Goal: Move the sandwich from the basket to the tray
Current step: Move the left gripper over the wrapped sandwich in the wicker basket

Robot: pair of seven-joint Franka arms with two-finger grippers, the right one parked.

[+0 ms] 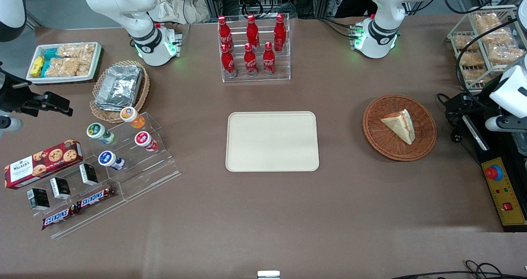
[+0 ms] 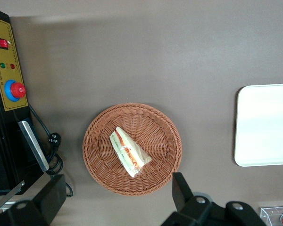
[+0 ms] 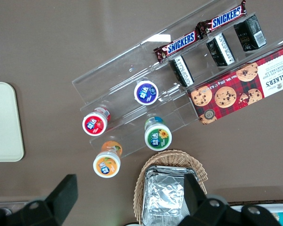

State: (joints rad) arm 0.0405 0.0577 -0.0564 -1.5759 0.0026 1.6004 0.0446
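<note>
Wicker basket (image 1: 398, 126) holds sandwich (image 1: 400, 125); gripper (image 2: 118, 200) above, jaws apart.

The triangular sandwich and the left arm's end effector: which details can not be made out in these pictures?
- Triangular white-bread sandwich in the round reddish-brown wicker basket: underside hidden in both the front and left wrist views; filling too small to identify.
- End effector: open above the basket; the left wrist view's edge cuts off its body; visible in the front view.
- Cream rectangular tray: cut off by the left wrist view's edge.

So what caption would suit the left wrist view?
Open claw hovers above the sandwich lying in its basket, tray waiting bare nearby.
</note>
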